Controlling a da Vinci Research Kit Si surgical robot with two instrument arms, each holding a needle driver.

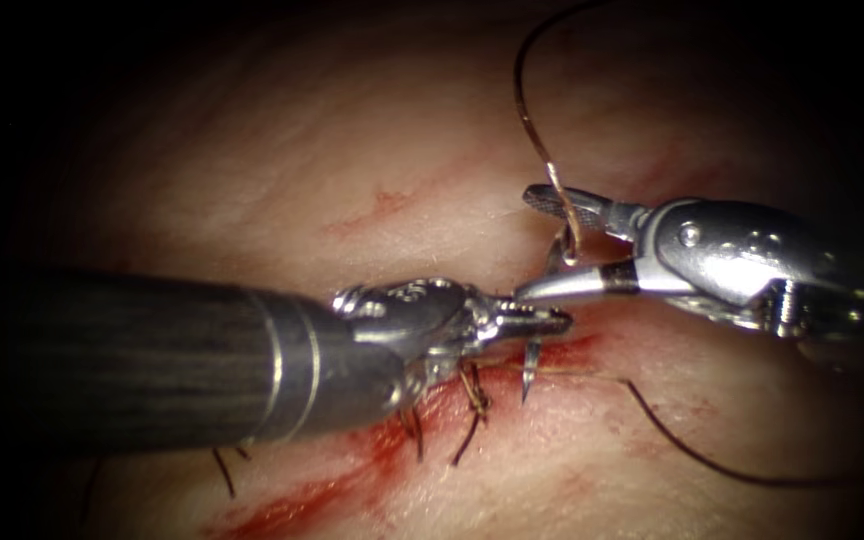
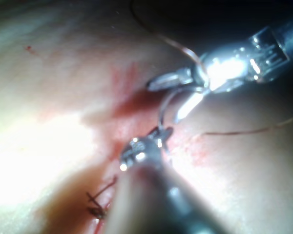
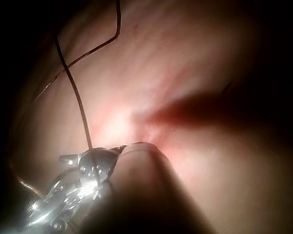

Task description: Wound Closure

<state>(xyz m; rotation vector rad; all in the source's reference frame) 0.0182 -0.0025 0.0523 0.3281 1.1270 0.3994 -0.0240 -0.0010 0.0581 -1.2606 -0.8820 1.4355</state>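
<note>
— Which tool has the needle (image 1: 530,372)?

— The left tool (image 1: 552,320). Its jaws look clamped on the needle partway along the curve. The sharp tip hangs just below those jaws, pointing down at the cut (image 1: 352,480), and as far as I can see it is not in the tissue (image 1: 302,150).

— And the right tool (image 1: 532,243)?

— Its jaws are spread wide and grip nothing. The needle's blunt end arcs up from the left jaws into the gap between them, and the thread (image 1: 522,100) runs up from there. So the right tool is nearest that end.

— How many of each?

— One needle, one long thread and two tools. I count about three tied stitches (image 1: 474,395) beneath the left jaws.
</note>
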